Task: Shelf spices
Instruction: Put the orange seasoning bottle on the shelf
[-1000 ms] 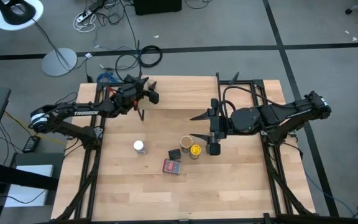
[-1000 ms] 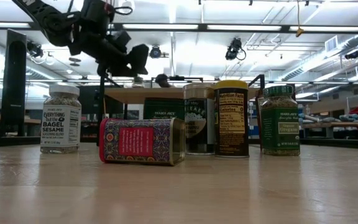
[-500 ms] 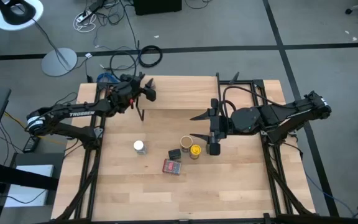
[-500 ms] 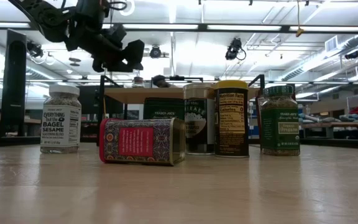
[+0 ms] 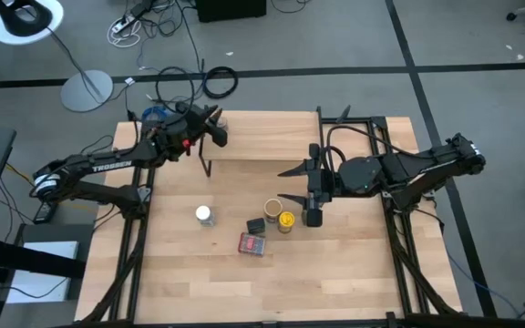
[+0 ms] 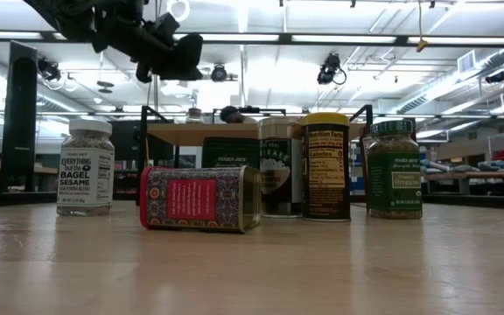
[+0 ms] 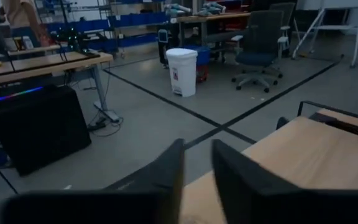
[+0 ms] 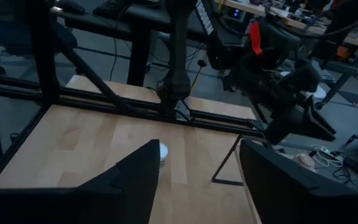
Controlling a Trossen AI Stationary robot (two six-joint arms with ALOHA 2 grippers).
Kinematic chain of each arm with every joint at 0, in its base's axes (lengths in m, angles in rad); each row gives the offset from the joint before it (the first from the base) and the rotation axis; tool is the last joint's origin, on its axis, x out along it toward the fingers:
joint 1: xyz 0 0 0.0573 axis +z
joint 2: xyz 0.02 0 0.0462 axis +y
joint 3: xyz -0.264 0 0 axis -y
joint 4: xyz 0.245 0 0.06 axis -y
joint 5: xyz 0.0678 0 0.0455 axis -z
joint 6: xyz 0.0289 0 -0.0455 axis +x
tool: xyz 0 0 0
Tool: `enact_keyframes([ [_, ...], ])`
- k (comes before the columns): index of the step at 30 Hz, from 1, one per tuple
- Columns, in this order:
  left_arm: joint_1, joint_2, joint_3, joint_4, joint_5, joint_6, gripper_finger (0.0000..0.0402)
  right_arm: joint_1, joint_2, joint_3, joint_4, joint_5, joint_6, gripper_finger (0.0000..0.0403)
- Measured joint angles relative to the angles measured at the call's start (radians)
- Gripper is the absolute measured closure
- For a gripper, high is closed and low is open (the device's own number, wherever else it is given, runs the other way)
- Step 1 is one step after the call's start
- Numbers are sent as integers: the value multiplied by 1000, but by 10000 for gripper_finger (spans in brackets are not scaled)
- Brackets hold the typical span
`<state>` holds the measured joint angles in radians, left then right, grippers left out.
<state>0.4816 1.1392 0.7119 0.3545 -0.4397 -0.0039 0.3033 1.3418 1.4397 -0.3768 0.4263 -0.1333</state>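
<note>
Several spices stand on the table's middle: the white-lidded jar (image 5: 204, 215) (image 6: 86, 167), dark tin (image 5: 257, 225), brown canister (image 5: 272, 210), yellow-lidded jar (image 5: 287, 220) (image 6: 325, 166) and green jar (image 6: 394, 169). The red tin (image 5: 252, 244) (image 6: 201, 199) lies on its side. The shelf (image 5: 262, 137) (image 6: 169, 133) stands at the far edge, and the low view shows a small jar (image 6: 195, 114) on its board. My left gripper (image 5: 215, 130) (image 7: 197, 163) hovers above the shelf's left end, empty, its fingers a narrow gap apart. My right gripper (image 5: 285, 184) (image 8: 197, 168) hangs wide open above the jars.
Black frame rails run along both sides of the table (image 5: 180, 273). The shelf's thin black legs (image 5: 206, 169) (image 8: 225, 165) stand between the arms. Bare wood lies in front of the red tin toward the near edge. Cables and a lamp base (image 5: 87, 89) lie on the floor beyond the table.
My left gripper has risen, still over the shelf's left end. The right arm and all the jars have stayed where they were.
</note>
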Motion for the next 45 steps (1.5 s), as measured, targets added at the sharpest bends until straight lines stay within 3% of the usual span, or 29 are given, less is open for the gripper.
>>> enact_keyframes([
  [3,2,-23,6,-38,0,14,389,-38,6,0,10,2,0,219],
  [6,3,-37,7,-74,-1,21,395,-92,31,0,10,3,-9,272],
  [10,3,-50,7,-117,-44,2,399,-172,87,0,42,-39,-75,372],
  [12,3,-55,8,-146,-79,-11,400,-213,125,0,85,-94,-114,392],
  [23,28,-118,7,-211,-241,-58,401,-427,378,0,378,-332,-190,401],
  [28,59,-121,7,-216,-247,-114,401,-528,479,0,501,-380,-160,402],
  [35,99,-119,7,-212,-246,-161,400,-610,543,0,538,-423,-57,402],
  [45,152,-118,7,-190,-47,-141,400,-634,572,102,515,-433,-48,403],
])
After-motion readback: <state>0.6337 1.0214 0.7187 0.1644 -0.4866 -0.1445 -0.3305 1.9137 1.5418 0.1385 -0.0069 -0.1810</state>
